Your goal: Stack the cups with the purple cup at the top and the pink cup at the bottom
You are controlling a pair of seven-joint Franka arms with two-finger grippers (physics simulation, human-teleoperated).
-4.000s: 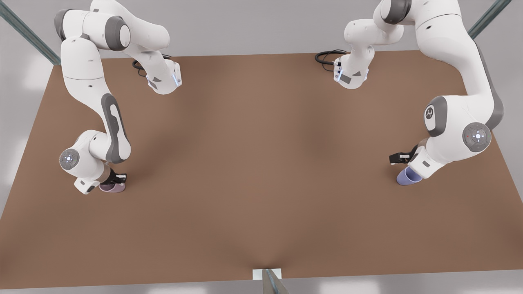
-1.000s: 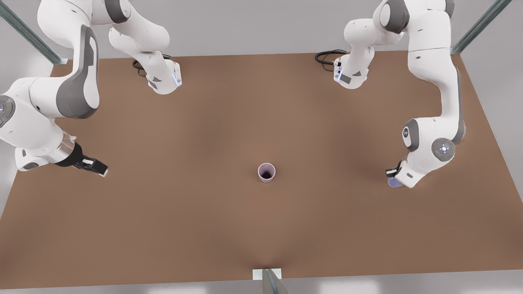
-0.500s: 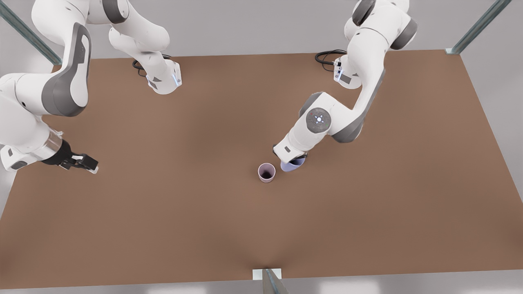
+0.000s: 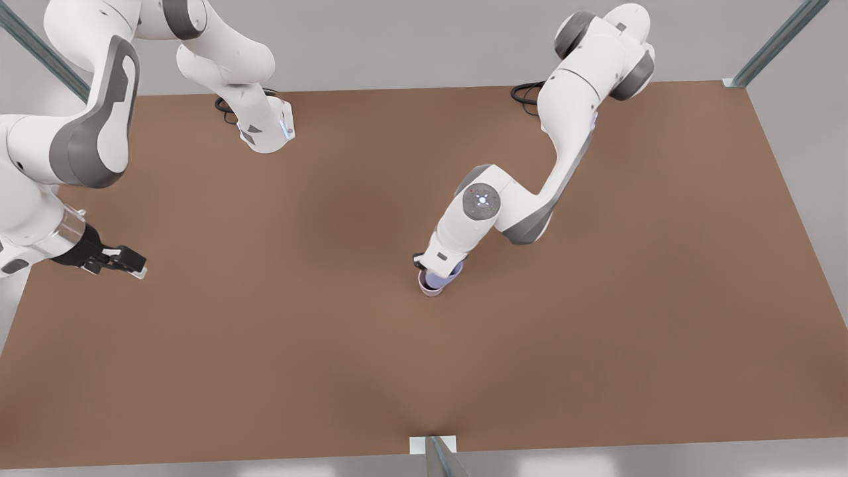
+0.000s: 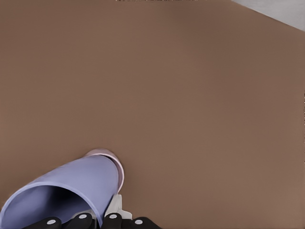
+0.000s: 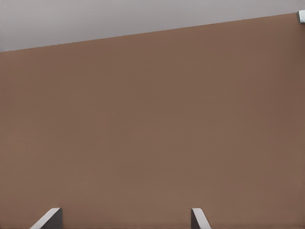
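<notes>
Left pincer (image 4: 434, 268) (gripping purple cup (image 5: 66, 193)) seemingly over pink cup (image 4: 430, 289).

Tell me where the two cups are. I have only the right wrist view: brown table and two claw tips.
Observer: The pale mauve-pink tapered cup stands upright near the middle of the brown table.
Operator: Report the other cup.
Observer: The bluish lavender tapered cup is held tilted in the left claw, its base at the pink cup's mouth.
Operator: Place my own claw.
Observer: The right claw hangs open and empty at the front view's left edge, far from both cups; that arm waits.
</notes>
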